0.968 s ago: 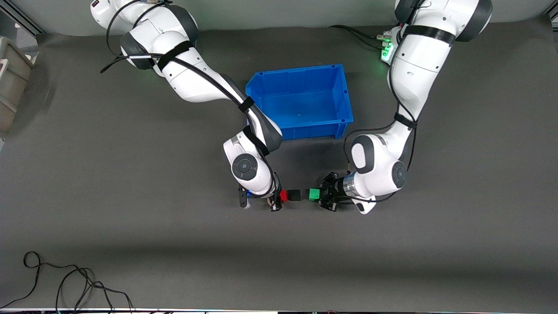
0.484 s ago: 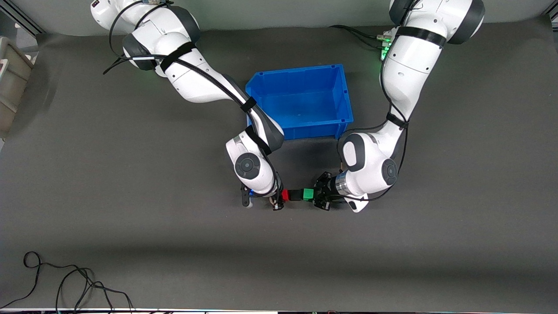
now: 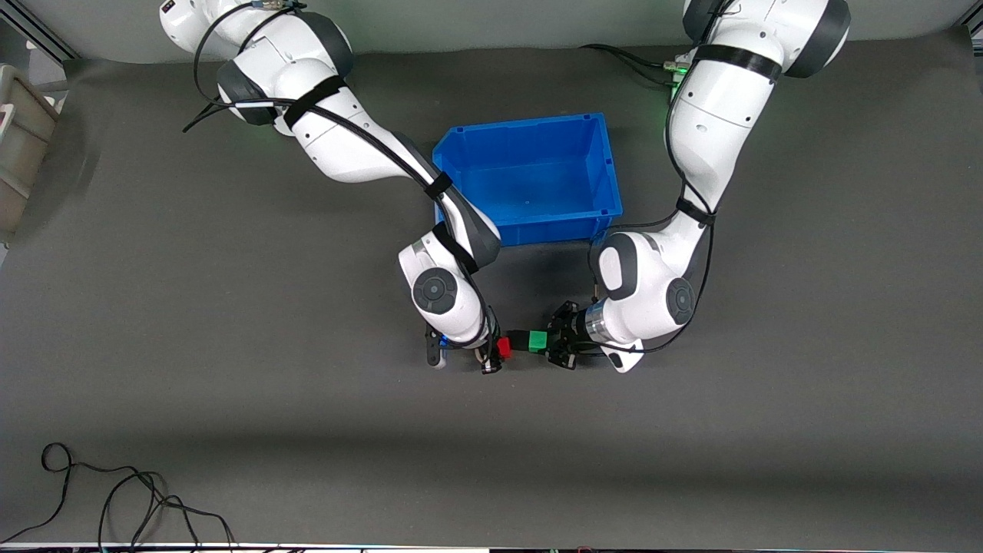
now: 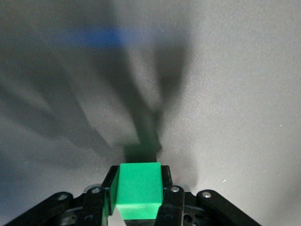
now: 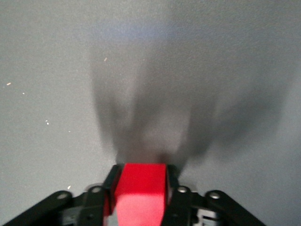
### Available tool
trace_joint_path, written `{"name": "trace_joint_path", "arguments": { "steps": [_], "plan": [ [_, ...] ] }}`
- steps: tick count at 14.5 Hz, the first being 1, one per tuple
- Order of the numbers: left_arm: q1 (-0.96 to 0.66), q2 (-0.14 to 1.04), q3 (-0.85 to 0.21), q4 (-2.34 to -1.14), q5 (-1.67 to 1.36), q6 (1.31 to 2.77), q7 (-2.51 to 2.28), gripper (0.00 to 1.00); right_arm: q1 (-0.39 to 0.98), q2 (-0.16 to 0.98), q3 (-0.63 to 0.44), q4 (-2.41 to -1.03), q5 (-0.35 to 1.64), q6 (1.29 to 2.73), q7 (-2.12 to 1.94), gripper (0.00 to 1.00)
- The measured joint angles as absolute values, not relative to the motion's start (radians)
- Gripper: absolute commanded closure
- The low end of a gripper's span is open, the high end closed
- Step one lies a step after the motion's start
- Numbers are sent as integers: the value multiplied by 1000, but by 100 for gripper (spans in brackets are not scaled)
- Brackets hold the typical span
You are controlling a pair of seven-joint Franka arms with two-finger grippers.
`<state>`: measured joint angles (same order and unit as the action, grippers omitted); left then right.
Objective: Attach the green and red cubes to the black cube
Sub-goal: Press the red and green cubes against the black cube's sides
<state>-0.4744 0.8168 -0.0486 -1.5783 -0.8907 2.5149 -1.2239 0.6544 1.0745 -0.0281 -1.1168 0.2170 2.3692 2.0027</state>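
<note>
My right gripper [image 3: 495,350] is shut on the red cube [image 3: 504,348], low over the table. My left gripper [image 3: 550,342] is shut on the green cube [image 3: 537,340]. The black cube [image 3: 518,339] sits between them in one row, touching the green cube and meeting the red cube, which sits slightly askew. In the left wrist view the green cube [image 4: 138,188] fills the gap between the fingers of my left gripper [image 4: 138,181]. In the right wrist view the red cube [image 5: 140,188] is clamped in my right gripper [image 5: 140,181]. The black cube is hidden in both wrist views.
An empty blue bin [image 3: 607,165] stands on the dark table farther from the front camera than the cubes, between the two arms. A black cable [image 3: 115,499] lies at the table's near edge toward the right arm's end. A grey bin [image 3: 19,138] sits at that end.
My left gripper has moved toward the right arm's end with the green cube, closing the gap until green meets black. My right gripper has barely moved.
</note>
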Motion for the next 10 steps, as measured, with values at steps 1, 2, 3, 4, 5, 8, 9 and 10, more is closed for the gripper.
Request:
{"name": "trace_joint_path", "arguments": {
  "steps": [1, 2, 3, 4, 5, 8, 9, 10],
  "plan": [
    [-477, 817, -49, -1576, -891, 2515, -1228, 95, 654, 1078, -29, -1114, 217, 2374, 2003, 0],
    [-479, 817, -49, -1575, -891, 2515, -1231, 95, 654, 1080, -29, -1112, 217, 2374, 2003, 0],
    [-479, 817, -49, -1575, -891, 2517, -1233, 95, 654, 1081, -29, -1112, 217, 2375, 2003, 0],
    [-479, 818, -48, -1575, -891, 2519, -1234, 95, 654, 1081, -29, -1111, 217, 2376, 2003, 2],
    [-479, 819, -48, -1575, -891, 2522, -1235, 95, 654, 1081, -29, -1111, 217, 2376, 2003, 13],
    [-479, 823, -48, -1574, -892, 2527, -1236, 83, 654, 1082, -30, -1111, 217, 2376, 1998, 49],
    [-480, 824, -48, -1574, -893, 2528, -1236, 43, 654, 1082, -30, -1111, 217, 2376, 1998, 70],
    [-481, 826, -48, -1574, -893, 2533, -1236, 35, 655, 1082, -30, -1109, 217, 2376, 1997, 89]
  ]
}}
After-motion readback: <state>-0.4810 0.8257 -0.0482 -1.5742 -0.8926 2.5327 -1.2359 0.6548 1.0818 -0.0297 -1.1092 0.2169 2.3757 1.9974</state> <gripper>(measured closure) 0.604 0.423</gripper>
